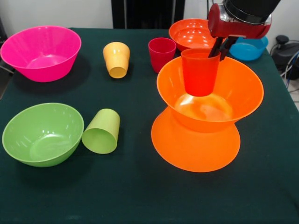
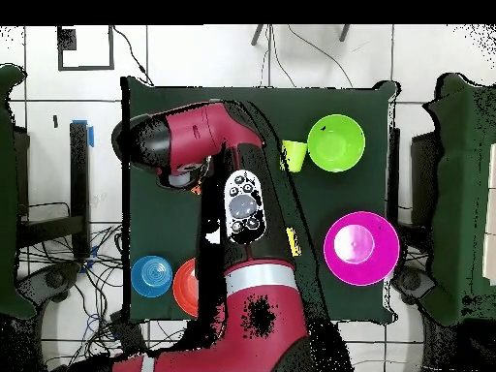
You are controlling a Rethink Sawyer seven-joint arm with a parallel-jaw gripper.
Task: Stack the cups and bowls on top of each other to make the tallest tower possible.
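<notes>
Atop two stacked orange bowls, red-orange cup pinched at rim by pincer; pink bowl, remaining cups unstacked.

The red arm covers mid-table, with the lime green bowl, pink bowl and blue bowl showing around it.

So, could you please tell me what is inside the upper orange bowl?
A red-orange cup stands upright inside the upper orange bowl, with the hand at its rim. The cup covers the bowl's floor beneath it.
</notes>
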